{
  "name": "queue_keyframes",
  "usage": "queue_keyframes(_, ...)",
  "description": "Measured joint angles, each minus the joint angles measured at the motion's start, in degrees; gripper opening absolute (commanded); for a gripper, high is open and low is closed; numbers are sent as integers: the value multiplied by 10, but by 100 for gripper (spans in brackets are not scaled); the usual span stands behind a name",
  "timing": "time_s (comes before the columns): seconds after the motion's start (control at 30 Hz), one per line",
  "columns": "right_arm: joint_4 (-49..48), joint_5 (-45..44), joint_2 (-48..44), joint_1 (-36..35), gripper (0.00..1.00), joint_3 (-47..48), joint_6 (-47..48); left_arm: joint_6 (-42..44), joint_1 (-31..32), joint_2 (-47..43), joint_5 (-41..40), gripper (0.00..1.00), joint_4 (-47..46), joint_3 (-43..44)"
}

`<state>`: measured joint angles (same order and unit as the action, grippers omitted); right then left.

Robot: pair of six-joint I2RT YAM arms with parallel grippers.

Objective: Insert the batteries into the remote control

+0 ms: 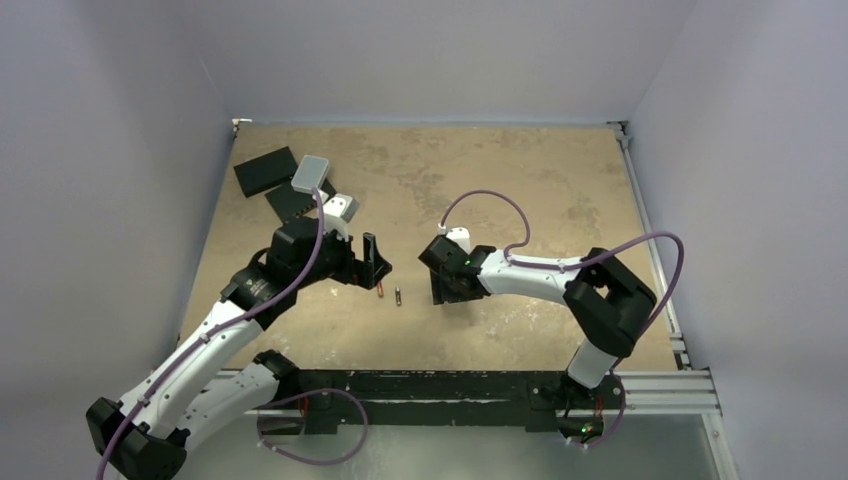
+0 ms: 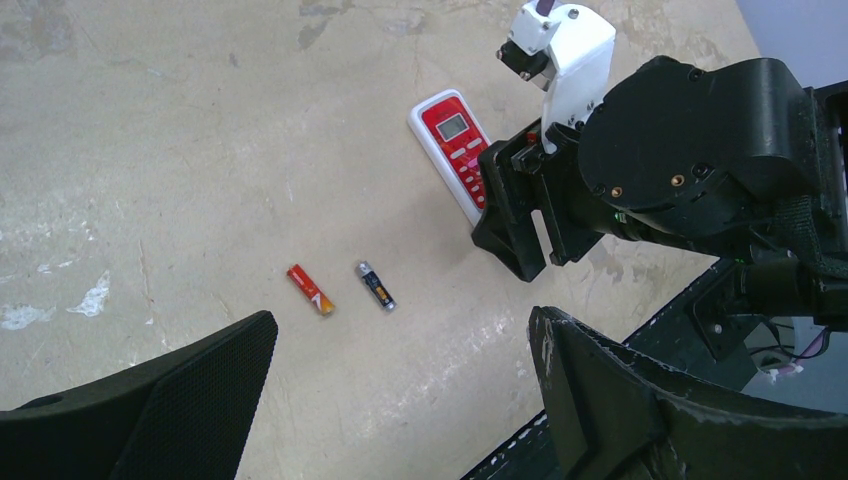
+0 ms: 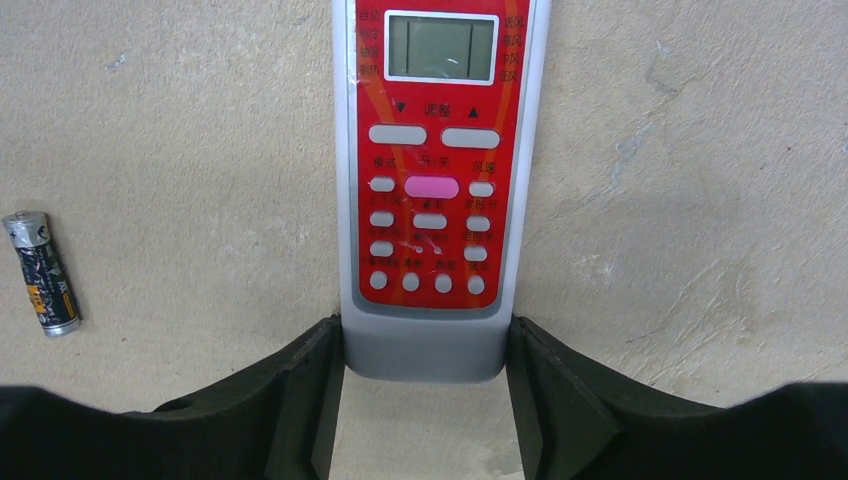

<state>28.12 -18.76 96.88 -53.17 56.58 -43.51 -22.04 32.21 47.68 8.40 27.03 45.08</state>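
The remote control (image 3: 440, 180) lies face up on the table, its red-and-white panel showing; it also shows in the left wrist view (image 2: 452, 145). My right gripper (image 3: 425, 345) is shut on its bottom end, one finger against each side. In the top view my right gripper (image 1: 445, 285) covers the remote. The reddish-orange battery (image 2: 310, 290) and the dark battery (image 2: 377, 286) lie side by side on the table, left of the remote. They also show in the top view as the orange one (image 1: 380, 290) and the dark one (image 1: 398, 297). My left gripper (image 2: 400, 390) is open and empty, well above the batteries.
Two flat black slabs (image 1: 265, 170) (image 1: 293, 203) and a light grey rounded box (image 1: 311, 172) lie at the back left. A metal rail (image 1: 655, 270) runs along the table's right edge and a black bar (image 1: 450, 385) along the front.
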Motion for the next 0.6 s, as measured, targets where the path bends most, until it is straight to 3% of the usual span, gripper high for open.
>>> queue_keyframes(0.2, -3, 0, -4, 0, 36, -4, 0, -1, 0, 5, 1, 99, 0, 0)
queue_keyframes(0.6, 8, -2, -91, 0, 24, -20, 54, -10, 0, 24, 7, 99, 1, 0)
